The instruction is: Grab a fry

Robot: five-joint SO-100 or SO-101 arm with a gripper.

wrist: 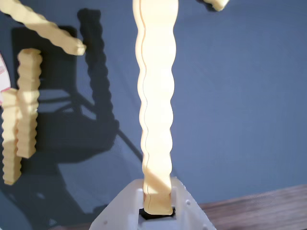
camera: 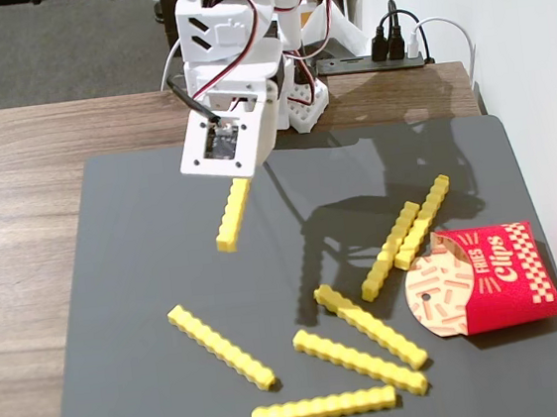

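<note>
The bright yellow plastic crinkle fry (camera: 233,214), a long thin bar with wavy ridged edges, sticks out roughly level from the white two-finger end effector (camera: 238,178), whose fingers are closed on one end of the fry. In the fixed view its long axis runs steeply down and slightly to the left, the free end sticking out above the dark grey mat surface (camera: 137,283), in the upper left part of the mat. The free tip does not touch the mat. In the wrist view the same fry (wrist: 156,105) runs almost straight from the end effector (wrist: 157,211) at the bottom edge up to the top edge, with its base seated between the white fingers.

Six other yellow crinkle fries lie flat on the mat. Two of them (camera: 406,237) lie side by side, touching, slanting up to the right just beside the red "Fries" carton (camera: 495,280), which lies on its side near the mat's right edge with its opening facing left. Three more (camera: 358,345) lie roughly parallel in the lower half, slanting down to the right, and one (camera: 324,407) lies nearly level near the bottom edge. The mat rests on a brown wooden table (camera: 13,196).
</note>
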